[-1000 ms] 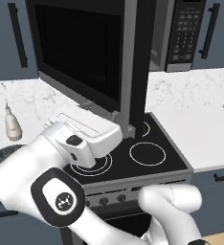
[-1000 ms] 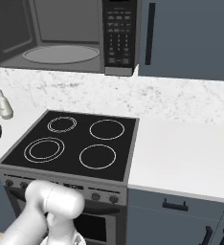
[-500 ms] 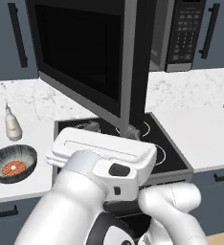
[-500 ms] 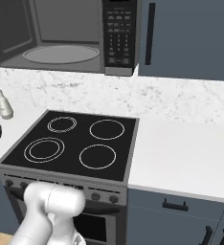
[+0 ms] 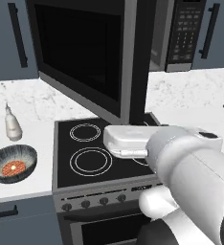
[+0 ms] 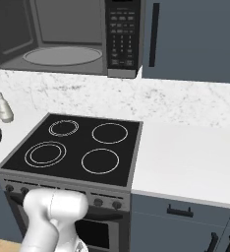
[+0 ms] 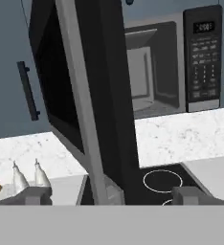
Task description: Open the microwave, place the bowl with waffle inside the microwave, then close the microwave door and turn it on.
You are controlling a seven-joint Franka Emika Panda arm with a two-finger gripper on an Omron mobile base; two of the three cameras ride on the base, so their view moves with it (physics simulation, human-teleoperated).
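sitting on the counter (image 5: 32, 184), the bowl (image 5: 12, 163) holds the waffle (image 5: 13, 168); the gripper (image 7: 111, 195) is spread wide.

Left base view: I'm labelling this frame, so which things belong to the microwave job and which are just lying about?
Job:
dark-grey built-in microwave
its open black-glass door
dark streaked round bowl
orange-red gridded waffle in the bowl

Lying about:
black four-ring stove
two pale bottles
white marble counter
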